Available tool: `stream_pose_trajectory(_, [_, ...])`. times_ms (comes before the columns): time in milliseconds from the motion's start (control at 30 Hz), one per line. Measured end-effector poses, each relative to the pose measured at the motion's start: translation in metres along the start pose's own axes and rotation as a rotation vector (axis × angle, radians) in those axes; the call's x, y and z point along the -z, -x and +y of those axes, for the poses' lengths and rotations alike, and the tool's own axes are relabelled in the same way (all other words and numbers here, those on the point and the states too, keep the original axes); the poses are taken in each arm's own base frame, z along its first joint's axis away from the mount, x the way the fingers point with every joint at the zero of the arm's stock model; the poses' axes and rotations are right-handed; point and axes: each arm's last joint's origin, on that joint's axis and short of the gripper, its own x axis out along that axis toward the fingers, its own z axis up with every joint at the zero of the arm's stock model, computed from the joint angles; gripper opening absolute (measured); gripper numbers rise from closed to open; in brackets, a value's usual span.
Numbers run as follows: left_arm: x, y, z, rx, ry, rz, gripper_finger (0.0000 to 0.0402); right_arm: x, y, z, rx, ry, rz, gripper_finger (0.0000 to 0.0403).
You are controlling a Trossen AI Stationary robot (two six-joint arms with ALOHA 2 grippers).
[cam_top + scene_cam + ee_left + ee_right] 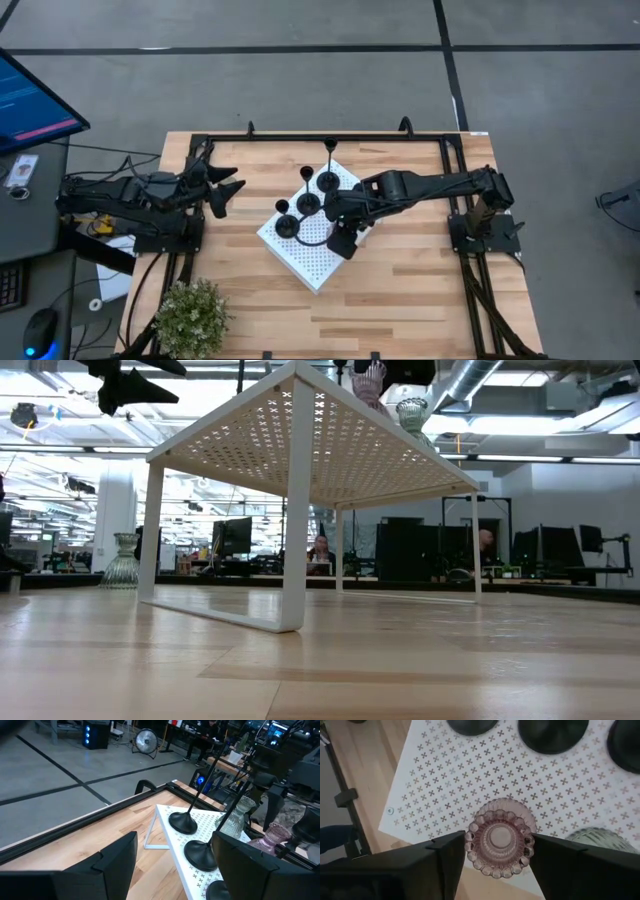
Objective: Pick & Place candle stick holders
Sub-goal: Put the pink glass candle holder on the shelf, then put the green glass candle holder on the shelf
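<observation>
Right gripper point(492, 852) fingers flank the pink candle holder point(499, 844) on the white perforated board point(445, 785), seemingly touching. Your risk: retreating early drags it into the neighbouring green holder point(597, 840). Left gripper point(228, 186) partly open, idle.

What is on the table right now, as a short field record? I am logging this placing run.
board: white perforated board, raised on legs on the wooden table
black holders: three, upright in a row on the board
pink holder: on the board, near its edge
pale green holder: on the board, beside the pink one
right gripper: down at the pink holder
left gripper: open, waiting off the board at the table's left
plant: at a table corner
</observation>
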Motion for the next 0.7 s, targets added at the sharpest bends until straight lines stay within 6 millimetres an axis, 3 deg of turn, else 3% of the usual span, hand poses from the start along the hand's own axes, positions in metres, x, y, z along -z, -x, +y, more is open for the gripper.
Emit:
stream_pose_trajectory(133, [0.0, 0.0, 0.0, 0.005, -0.001, 0.002, 0.0257, -0.002, 0.003, 0.001, -0.005, 0.01, -0.025, 0.0213])
stream_pose_trajectory(400, [0.0, 0.0, -0.001, 0.017, -0.012, 0.008, 0.0257, -0.011, 0.03, 0.001, -0.037, 0.005, -0.089, 0.0243])
stream_pose_trajectory(533, [0.002, 0.0, 0.001, -0.01, -0.047, 0.019, 0.0257, -0.011, 0.057, -0.001, -0.047, 0.005, -0.09, 0.0243])
stream_pose_trajectory(700, [0.012, -0.006, 0.007, -0.221, -0.102, 0.048, 0.0257, -0.003, 0.098, 0.005, -0.089, -0.002, -0.128, 0.0243])
